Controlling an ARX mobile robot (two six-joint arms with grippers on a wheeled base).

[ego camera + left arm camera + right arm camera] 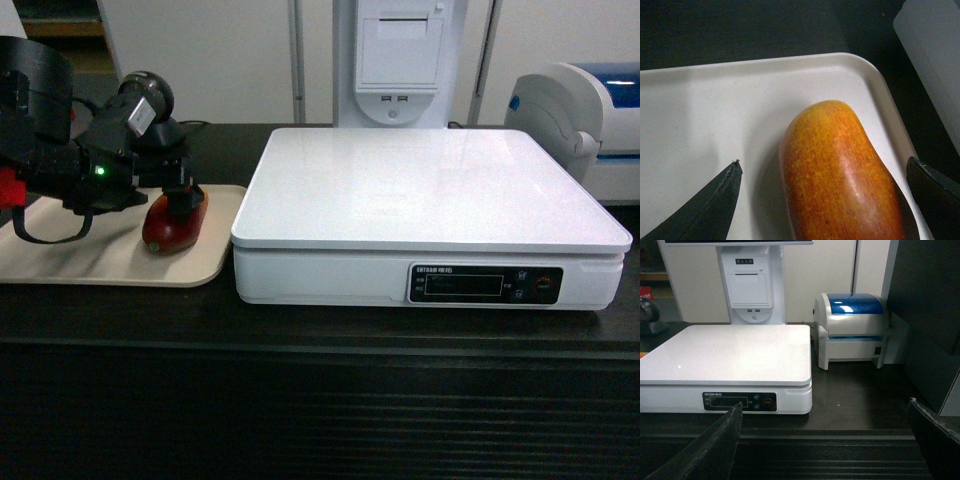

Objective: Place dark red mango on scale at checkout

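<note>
The dark red mango (172, 232) lies on a beige tray (90, 265) at the left of the checkout (320, 330) counter. In the left wrist view the mango (845, 175) shows orange-yellow skin turning red, near the tray's (715, 110) right corner. My left gripper (180, 205) hangs over it, open, with a finger on each side (822, 162) and neither touching. The white scale (430, 190) stands right of the tray, its platform bare. My right gripper (825, 404) is open and holds nothing, in front of the checkout's ribbed panel (860, 450), facing the scale (725, 352).
A white label printer with a blue lid (590, 110) (852, 327) sits right of the scale. A white receipt terminal (400, 60) (747, 280) rises behind it. A round black device (150, 100) stands behind the tray. The scale's display panel (485, 284) faces me.
</note>
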